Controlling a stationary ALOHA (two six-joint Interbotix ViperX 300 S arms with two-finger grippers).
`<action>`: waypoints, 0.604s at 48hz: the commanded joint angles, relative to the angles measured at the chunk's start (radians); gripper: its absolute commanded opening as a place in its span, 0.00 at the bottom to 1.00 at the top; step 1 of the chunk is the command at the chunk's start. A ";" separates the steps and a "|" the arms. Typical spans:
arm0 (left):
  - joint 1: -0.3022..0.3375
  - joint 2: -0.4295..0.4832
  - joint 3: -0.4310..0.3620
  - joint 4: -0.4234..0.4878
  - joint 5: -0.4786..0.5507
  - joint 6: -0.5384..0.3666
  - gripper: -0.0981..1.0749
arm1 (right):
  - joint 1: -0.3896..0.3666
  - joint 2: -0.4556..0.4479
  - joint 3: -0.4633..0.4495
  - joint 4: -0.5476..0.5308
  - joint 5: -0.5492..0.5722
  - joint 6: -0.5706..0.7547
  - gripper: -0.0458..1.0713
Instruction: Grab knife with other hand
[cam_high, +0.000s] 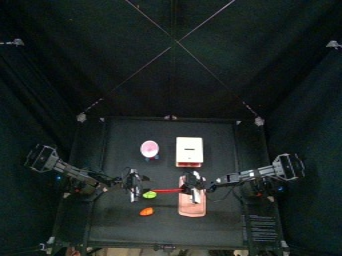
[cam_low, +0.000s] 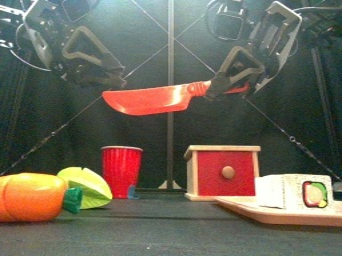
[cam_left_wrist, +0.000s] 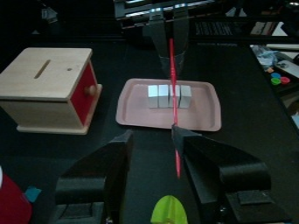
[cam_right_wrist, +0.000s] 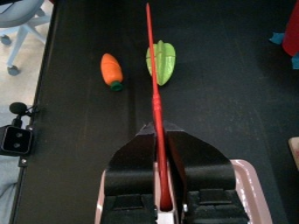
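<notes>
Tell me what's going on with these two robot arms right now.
The right gripper holds a red toy knife by its handle, level in the air above the table, blade pointing toward the left gripper. The left one has its jaws open around the blade's tip, not yet closed on it, so the handover is unfinished. Below sit a pink tray with white blocks, a wooden box, a red cup, and orange and green toy pieces.

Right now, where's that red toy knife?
The knife is up in the air above the table, held by its handle in the right gripper, its blade pointing toward the open left gripper.
</notes>
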 joint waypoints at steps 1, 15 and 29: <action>0.002 -0.005 -0.011 0.009 -0.008 0.003 0.76 | -0.002 -0.032 -0.005 0.011 0.003 -0.002 0.39; 0.006 0.003 -0.012 0.041 -0.008 0.002 0.76 | 0.005 -0.115 0.057 0.051 0.003 0.000 0.39; 0.006 0.040 -0.040 0.048 -0.009 0.000 0.76 | 0.006 -0.239 0.153 0.094 0.003 0.000 0.39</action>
